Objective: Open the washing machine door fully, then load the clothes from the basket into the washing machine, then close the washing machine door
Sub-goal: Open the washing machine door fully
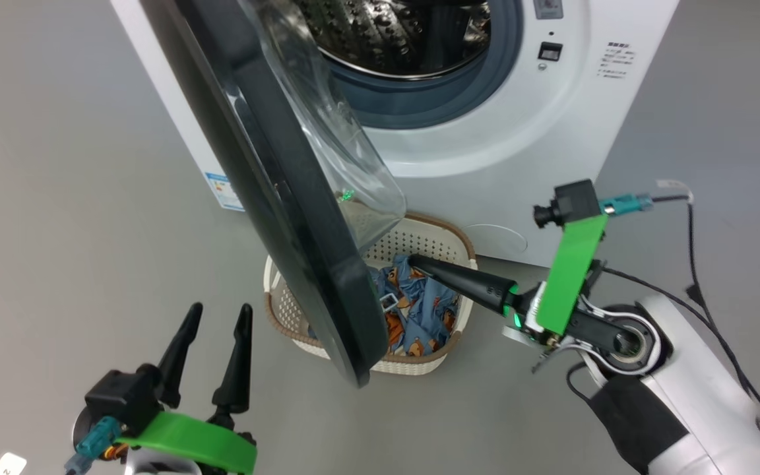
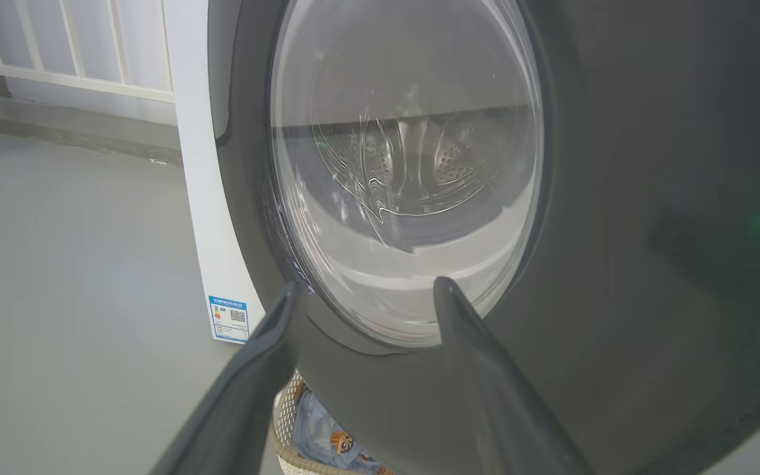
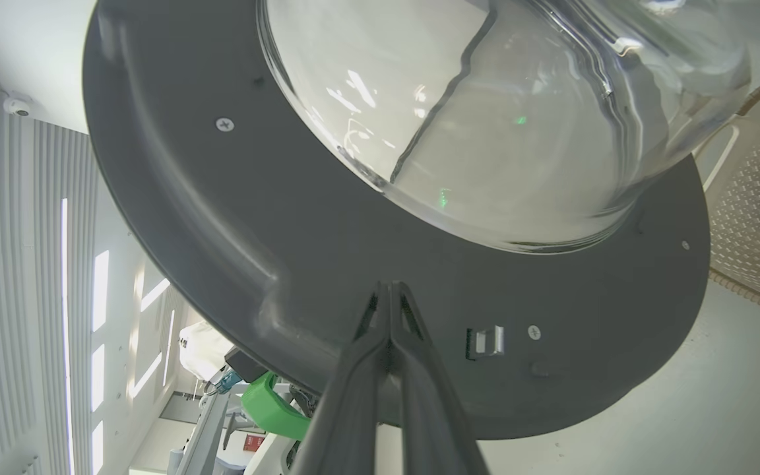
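The washing machine (image 1: pixel 551 145) stands at the top, its steel drum (image 1: pixel 400 33) showing. The washing machine door (image 1: pixel 274 198) is swung partway out, edge-on, over the basket (image 1: pixel 446 231) on the floor. Blue printed clothes (image 1: pixel 419 310) lie in the basket. My right gripper (image 1: pixel 413 260) is shut with nothing in it, its tips over the basket at the door's inner side; in the right wrist view the tips (image 3: pixel 390 287) sit at the dark inner rim (image 3: pixel 221 218) below the glass bowl (image 3: pixel 499 119). My left gripper (image 1: pixel 220 313) stands open left of the door, facing its outer glass (image 2: pixel 406 171).
Grey floor (image 1: pixel 57 198) surrounds the machine. A blue label (image 1: pixel 221 191) marks the machine's lower left corner. A black cable (image 1: pixel 690 231) hangs beside my right arm. A door latch (image 3: pixel 489 342) sits right of my right fingers. White railing (image 2: pixel 70 72) stands behind the machine.
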